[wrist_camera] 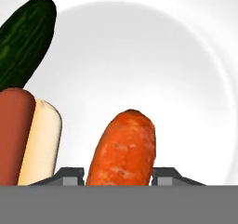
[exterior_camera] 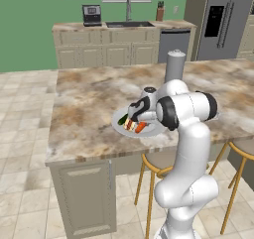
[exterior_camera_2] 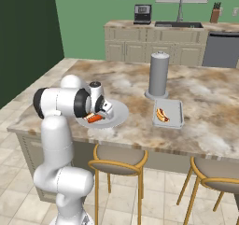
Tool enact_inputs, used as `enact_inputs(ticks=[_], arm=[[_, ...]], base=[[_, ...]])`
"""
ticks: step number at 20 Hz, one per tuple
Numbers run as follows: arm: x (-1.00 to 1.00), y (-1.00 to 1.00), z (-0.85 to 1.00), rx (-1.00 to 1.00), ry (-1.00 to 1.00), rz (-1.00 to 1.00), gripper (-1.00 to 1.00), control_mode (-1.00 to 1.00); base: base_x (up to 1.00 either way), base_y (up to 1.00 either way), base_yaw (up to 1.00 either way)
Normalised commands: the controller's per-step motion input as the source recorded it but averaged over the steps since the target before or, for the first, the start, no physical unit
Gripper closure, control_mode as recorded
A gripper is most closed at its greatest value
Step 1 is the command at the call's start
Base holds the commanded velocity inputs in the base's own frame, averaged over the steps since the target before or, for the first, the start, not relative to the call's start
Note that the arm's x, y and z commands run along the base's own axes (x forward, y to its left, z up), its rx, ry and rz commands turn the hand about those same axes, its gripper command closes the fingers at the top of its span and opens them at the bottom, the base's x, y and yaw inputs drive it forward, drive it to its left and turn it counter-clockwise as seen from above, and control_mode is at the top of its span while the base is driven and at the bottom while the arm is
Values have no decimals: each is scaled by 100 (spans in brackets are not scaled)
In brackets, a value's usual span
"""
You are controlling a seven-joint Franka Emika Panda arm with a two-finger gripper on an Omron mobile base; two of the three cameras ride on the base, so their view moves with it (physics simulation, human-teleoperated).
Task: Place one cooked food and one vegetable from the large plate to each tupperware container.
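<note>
Here the marble desk (exterior_camera_2: 210,102) carries the large plate (exterior_camera: 122,128) near its front edge, with bare surface to the left of it in the left base view. The tool (exterior_camera: 133,115) is lowered onto the plate; in the hand view the carrot (wrist_camera: 122,149) lies between the two fingertips (wrist_camera: 69,175), which stand narrow, close at either flank, though contact cannot be confirmed. A hot dog (wrist_camera: 29,137) lies just beside the carrot, and the cucumber (wrist_camera: 24,41) lies beyond it. To the right of the plate, a grey tray (exterior_camera_2: 177,109) holds a second hot dog (exterior_camera_2: 162,115), near a grey cylinder (exterior_camera_2: 158,74).
</note>
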Motion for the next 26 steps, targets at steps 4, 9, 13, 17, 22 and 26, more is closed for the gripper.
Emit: enact_inputs(ticks=[4,9,13,17,22,26], arm=[[-2,3,-15,0,2,0,100,-100],[-2,-18,32,0,0,0,100,-100],[-36,-42,87,0,4,4,100,-100],[-87,-14,65,0,7,4,100,-100],[-100,18,61,0,3,17,100,-100],[-94,-2,34,-3,2,22,100,-100]], base=[[0,0,0],[0,0,0],[0,0,0],[0,0,0],[0,0,0],[0,0,0]])
